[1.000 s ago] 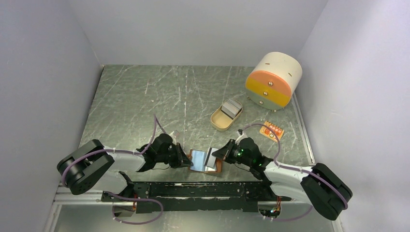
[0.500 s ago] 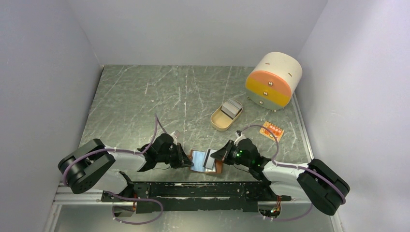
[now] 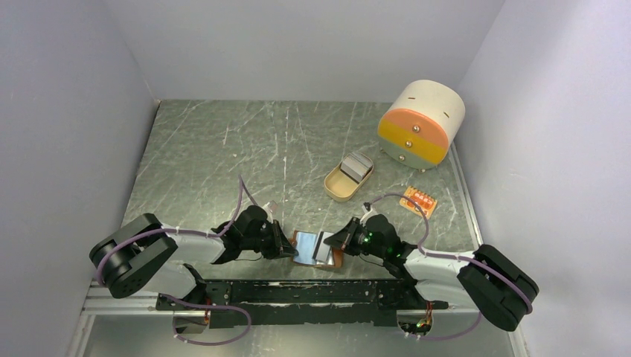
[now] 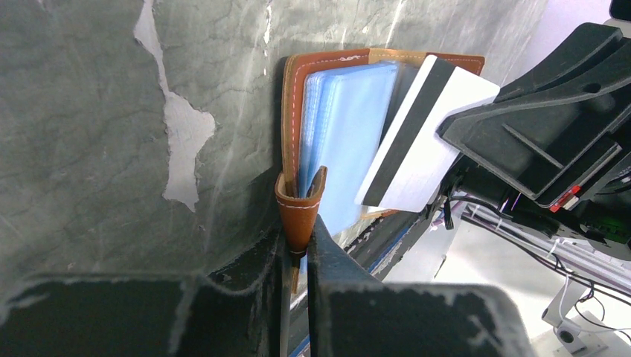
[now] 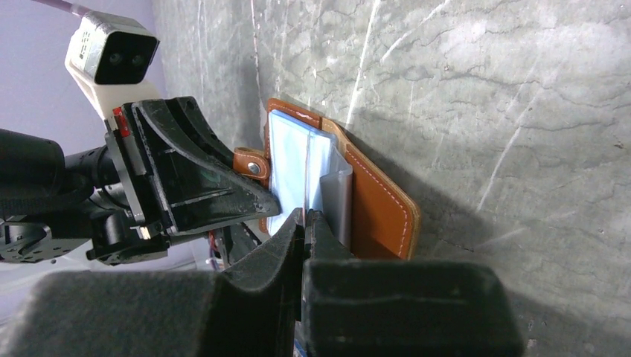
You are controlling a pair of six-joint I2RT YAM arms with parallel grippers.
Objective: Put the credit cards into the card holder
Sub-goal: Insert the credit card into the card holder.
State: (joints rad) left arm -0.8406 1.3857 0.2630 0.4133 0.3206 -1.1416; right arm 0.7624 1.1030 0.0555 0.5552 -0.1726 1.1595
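The card holder (image 3: 300, 239), a brown leather wallet, lies open near the table's front edge with its light blue lining (image 4: 338, 126) up. My left gripper (image 3: 286, 249) is shut on its snap strap (image 4: 298, 210) at the left side. My right gripper (image 3: 337, 239) is shut on one credit card (image 4: 424, 141), white with a black stripe. It holds the card tilted on edge over the lining, and the card (image 5: 338, 199) touches the inner pockets. More credit cards (image 3: 357, 166) stand as a short stack in the tan dish (image 3: 335, 190).
A cream-and-orange drum-shaped drawer box (image 3: 421, 123) stands at the back right. A small orange item (image 3: 418, 201) lies right of the dish. The two grippers face each other closely across the wallet, near the black rail at the front edge.
My right gripper has shifted slightly toward the front edge and down with the card, which is still tilted over the lining. The left gripper and wallet have stayed put.
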